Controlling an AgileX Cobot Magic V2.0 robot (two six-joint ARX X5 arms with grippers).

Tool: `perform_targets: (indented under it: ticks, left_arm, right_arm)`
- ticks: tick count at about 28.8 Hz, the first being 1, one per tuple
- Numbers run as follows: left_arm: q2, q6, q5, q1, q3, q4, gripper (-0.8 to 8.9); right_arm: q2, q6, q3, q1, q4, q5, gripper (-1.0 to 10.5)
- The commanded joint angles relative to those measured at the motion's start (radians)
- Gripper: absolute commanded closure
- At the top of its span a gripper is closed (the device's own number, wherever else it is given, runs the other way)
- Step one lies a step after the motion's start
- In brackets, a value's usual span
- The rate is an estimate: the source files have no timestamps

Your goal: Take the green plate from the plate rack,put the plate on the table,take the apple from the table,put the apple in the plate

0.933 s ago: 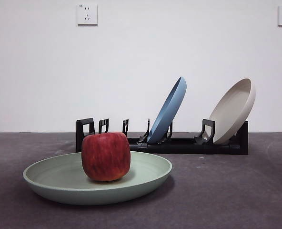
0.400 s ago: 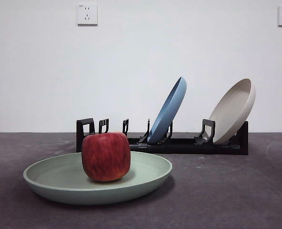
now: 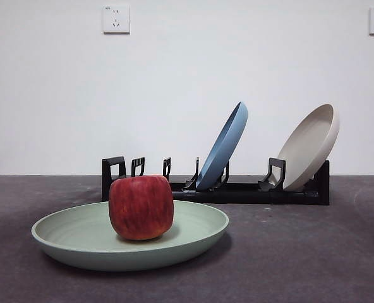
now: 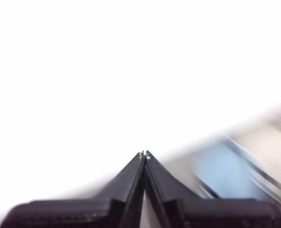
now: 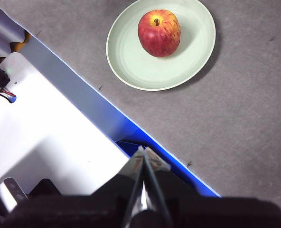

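Observation:
The red apple [image 3: 141, 207] sits in the pale green plate [image 3: 79, 238], which lies flat on the dark grey table [image 3: 301, 252] in front of the black plate rack [image 3: 237, 191]. From high above, the right wrist view shows the same apple [image 5: 159, 33] in the green plate [image 5: 131, 61]. My right gripper [image 5: 144, 151] is shut and empty, far from the plate, over a white and blue base. My left gripper [image 4: 144, 154] is shut too, facing a bright blurred background. Neither arm appears in the front view.
A blue plate [image 3: 223, 146] and a beige plate [image 3: 311, 146] lean in the rack's slots. Behind stands a white wall with two sockets [image 3: 115, 19]. The white and blue base [image 5: 50, 137] lies beneath the right arm.

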Motion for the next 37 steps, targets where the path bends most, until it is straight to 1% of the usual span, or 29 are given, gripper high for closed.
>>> perform_targets:
  ticks: [1,3,5,7,12,15,18,20,27,37]
  left_arm:
    - [-0.085,0.069,0.022,0.172,-0.158,0.218,8.17]
    - [-0.151,0.068,0.024,0.27,-0.262,0.314,8.17]
    - [-0.211,0.064,0.025,0.346,-0.349,0.356,8.17]
    - [-0.268,0.054,0.034,0.408,-0.426,0.36,8.17]
    - [-0.394,-0.032,0.036,0.53,-0.623,0.365,8.17]
    - [-0.452,-0.087,0.039,0.584,-0.73,0.366,8.17]
    - [-0.502,-0.145,0.04,0.621,-0.829,0.365,8.17]
    - [-0.53,-0.17,0.055,0.638,-0.883,0.365,8.17]
    - [-0.585,-0.172,0.19,0.658,-0.991,0.356,8.17]
    - [-0.592,-0.172,0.405,0.661,-0.993,0.14,8.17]
  right_arm:
    - [-0.002,0.006,-0.004,0.002,0.002,0.002,9.5]
    - [-0.002,0.006,-0.004,0.002,0.002,0.002,9.5]
    - [-0.002,0.006,-0.004,0.002,0.002,0.002,9.5]
    - [-0.002,0.006,-0.004,0.002,0.002,0.002,9.5]
    - [-0.002,0.006,-0.004,0.002,0.002,0.002,9.5]
    - [-0.002,0.006,-0.004,0.002,0.002,0.002,9.5]
    - [-0.002,0.006,-0.004,0.002,0.002,0.002,9.5]
    - [-0.002,0.006,-0.004,0.002,0.002,0.002,9.5]
    - [-0.002,0.006,-0.004,0.002,0.002,0.002,9.5]
    - [-0.002,0.006,-0.004,0.002,0.002,0.002,9.5]
